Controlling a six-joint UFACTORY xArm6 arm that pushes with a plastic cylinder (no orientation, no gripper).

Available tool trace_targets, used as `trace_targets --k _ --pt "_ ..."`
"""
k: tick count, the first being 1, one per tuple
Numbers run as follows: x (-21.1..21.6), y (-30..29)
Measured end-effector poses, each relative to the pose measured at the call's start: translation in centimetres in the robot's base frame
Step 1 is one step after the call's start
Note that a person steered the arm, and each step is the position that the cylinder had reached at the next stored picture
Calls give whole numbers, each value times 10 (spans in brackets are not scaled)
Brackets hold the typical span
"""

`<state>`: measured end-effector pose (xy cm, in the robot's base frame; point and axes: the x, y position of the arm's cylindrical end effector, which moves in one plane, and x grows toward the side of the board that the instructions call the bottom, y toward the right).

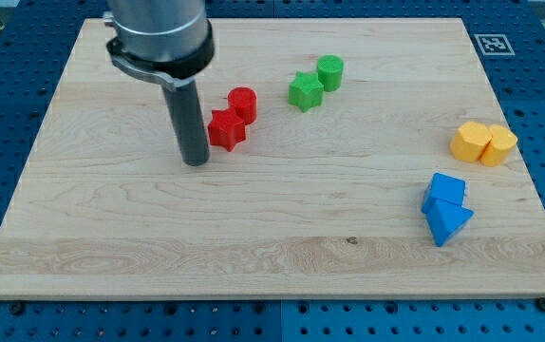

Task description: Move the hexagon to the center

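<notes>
Blue perforated base surrounds a light wooden bench (pixel 282 237), with a black-and-white marker tag (pixel 492 43) at the bench's top right corner. No pincer on this arm, so no open or clenched state to tell; it ends in a dark rod, and my tip (pixel 196 161) sits on the bench just left of the red star block (pixel 226 130), very close, contact cannot be told. Red cylinder block (pixel 243 102) touches the red star block on its upper right. Green star block (pixel 305 91) lies further right of the red star block and higher, with green cylinder block (pixel 330 71) touching it. Yellow hexagon block (pixel 469 142) is far right of the red star block, near the bench's right edge, pressed against yellow heart block (pixel 499 144). Two blue blocks (pixel 444 208), a cube and a triangle, sit touching each other, far right of the red star block and lower.
</notes>
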<state>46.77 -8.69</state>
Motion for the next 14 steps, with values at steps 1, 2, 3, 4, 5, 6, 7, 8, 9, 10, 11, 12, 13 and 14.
trace_targets --k 1,2,3,4,5,6,7,8,9,10,11,12,13,14 --pt "1 33" --pt "2 82" --pt "1 132" --pt "-21 155" --pt "-58 189" --pt "-75 253" --pt "-73 321" --pt "-52 356" --pt "-16 361" --pt "5 332" --pt "-32 289" --pt "-43 305" --pt "-25 344" --pt "-28 359"
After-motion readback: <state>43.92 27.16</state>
